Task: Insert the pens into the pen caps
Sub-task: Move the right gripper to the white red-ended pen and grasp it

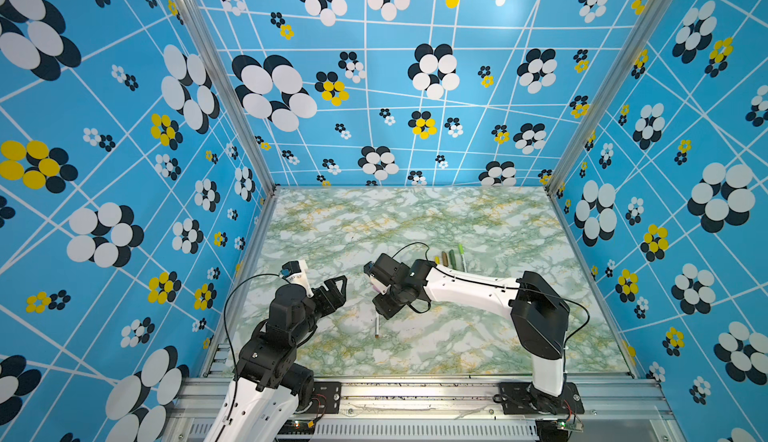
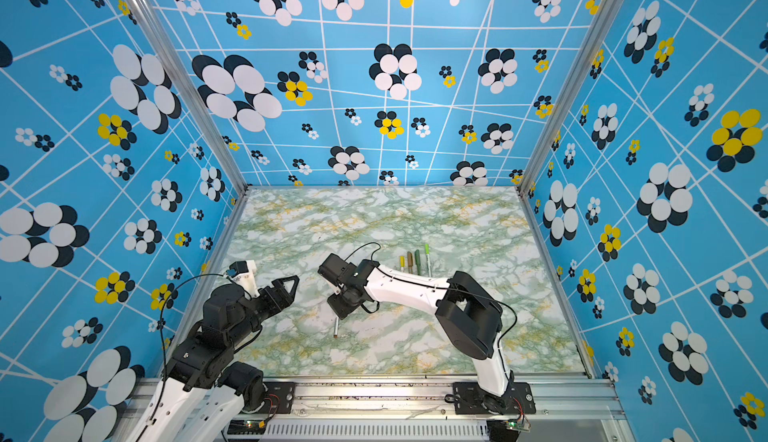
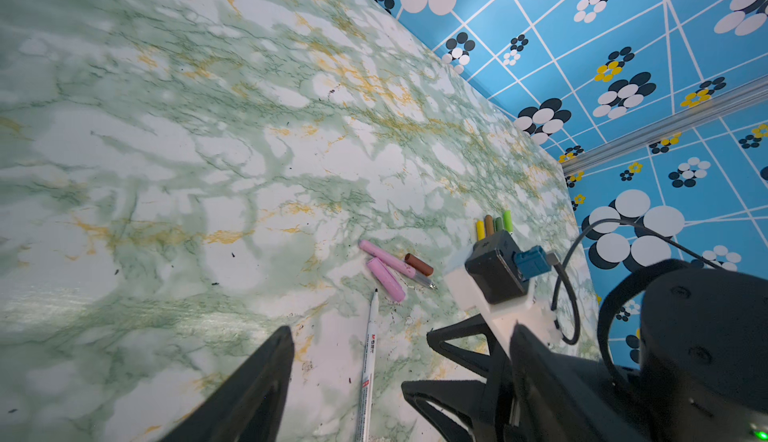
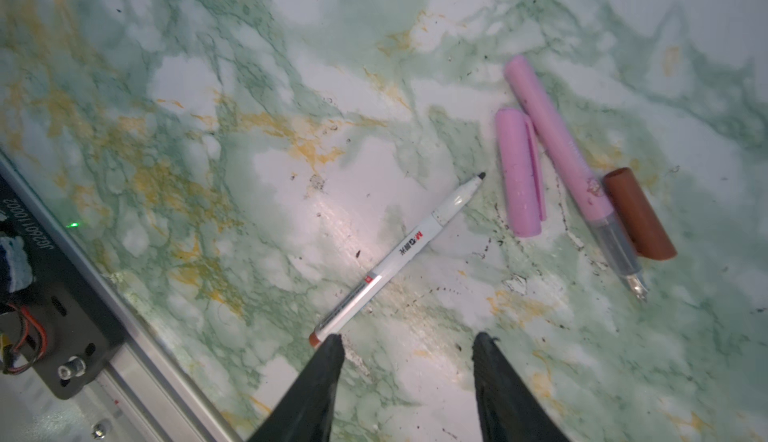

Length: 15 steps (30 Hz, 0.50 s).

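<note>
Right wrist view: the right hand [image 4: 407, 338] hangs over the worktop [image 4: 208, 44], jaws partly apart, nothing in them. The white pen [image 4: 399, 257] lies flat, its brown tail end just beside one fingertip [image 4: 332, 348]. Its long axis slants away toward the pink cap [image 4: 519, 173], pink pen [image 4: 557, 140] and brown cap [image 4: 638, 215]. In a top view it runs near to far, close under this hand. The left hand [image 1: 337, 288], wide open and empty, sits further left, so the right arm looks nearer.
</note>
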Motion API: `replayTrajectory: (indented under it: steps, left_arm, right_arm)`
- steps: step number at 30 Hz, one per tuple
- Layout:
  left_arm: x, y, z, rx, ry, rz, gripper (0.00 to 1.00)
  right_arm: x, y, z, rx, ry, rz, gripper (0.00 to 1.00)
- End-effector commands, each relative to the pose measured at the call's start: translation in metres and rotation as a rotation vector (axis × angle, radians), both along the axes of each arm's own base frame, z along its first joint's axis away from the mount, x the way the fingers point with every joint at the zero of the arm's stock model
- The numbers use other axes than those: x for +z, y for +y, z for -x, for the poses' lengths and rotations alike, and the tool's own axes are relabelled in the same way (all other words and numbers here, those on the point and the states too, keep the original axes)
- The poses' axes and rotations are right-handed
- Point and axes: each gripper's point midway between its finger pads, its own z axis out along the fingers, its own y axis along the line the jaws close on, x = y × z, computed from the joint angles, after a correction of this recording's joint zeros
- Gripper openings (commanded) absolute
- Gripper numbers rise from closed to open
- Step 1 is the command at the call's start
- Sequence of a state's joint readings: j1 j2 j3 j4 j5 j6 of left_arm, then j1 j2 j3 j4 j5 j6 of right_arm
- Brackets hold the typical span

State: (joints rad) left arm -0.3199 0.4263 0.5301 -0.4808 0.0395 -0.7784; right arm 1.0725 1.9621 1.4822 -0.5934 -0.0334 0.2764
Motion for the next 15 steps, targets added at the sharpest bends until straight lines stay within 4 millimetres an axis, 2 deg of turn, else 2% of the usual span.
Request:
replayTrajectory:
  steps: [1, 8, 15]
  left_arm:
    - [-0.009, 0.006, 0.001, 0.024, 0.023, -0.016, 0.83]
    - [-0.007, 0.005, 0.001, 0.022, 0.013, -0.012, 0.83]
    - [-0.007, 0.006, 0.002, 0.025, 0.010, -0.013, 0.83]
  right_arm:
    - [-0.012, 0.004, -0.001, -0.033, 0.000, 0.021, 0.54]
    - [-0.037, 0.005, -0.004, -0.044, 0.002, 0.089, 0.51]
    - [-0.055, 0.000, -0.008, -0.034, -0.029, 0.174, 0.41]
